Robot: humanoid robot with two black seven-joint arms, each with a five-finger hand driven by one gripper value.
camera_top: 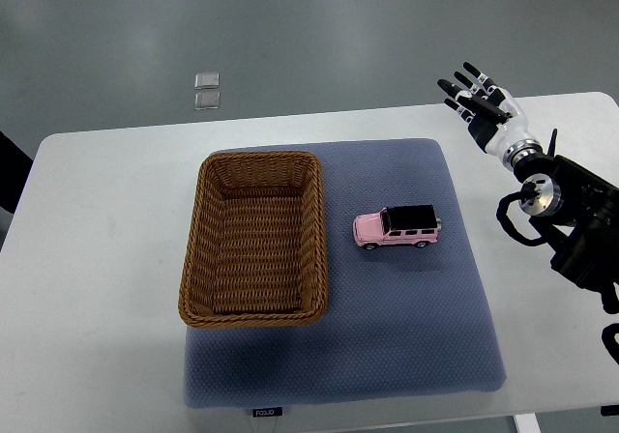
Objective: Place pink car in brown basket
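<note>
A: At centre frame, on the grey-blue mat (pixel 406 336), what is the layout?

B: The pink car (pixel 397 228) sits just right of centre on the mat, on its wheels, black roof up, its length running left-right across the picture. The brown basket (pixel 253 239) stands left of it on the same mat, long axis top to bottom. Car and basket are near each other but apart; a strip of mat shows between them. The basket interior shows only its woven floor.

A: Which arm is in view?

B: The right arm only. It enters from the right edge, dark linkages at middle right, and the right hand (pixel 481 107) is at the upper right of the frame, above the white table (pixel 106 259) near its far edge.

A: State of that hand?

B: Released. The fingers (pixel 456 90) are spread and extended toward the upper left, palm empty, nothing grasped. It is well apart from the car, up and to the right of it.

A: Anything else to log?

B: Two small clear squares (pixel 207 90) lie on the grey floor beyond the table, upper left of centre. A dark shape cuts in at the left edge, too little of it visible to identify. A small label is at the mat's bottom edge; print is too small to read.
</note>
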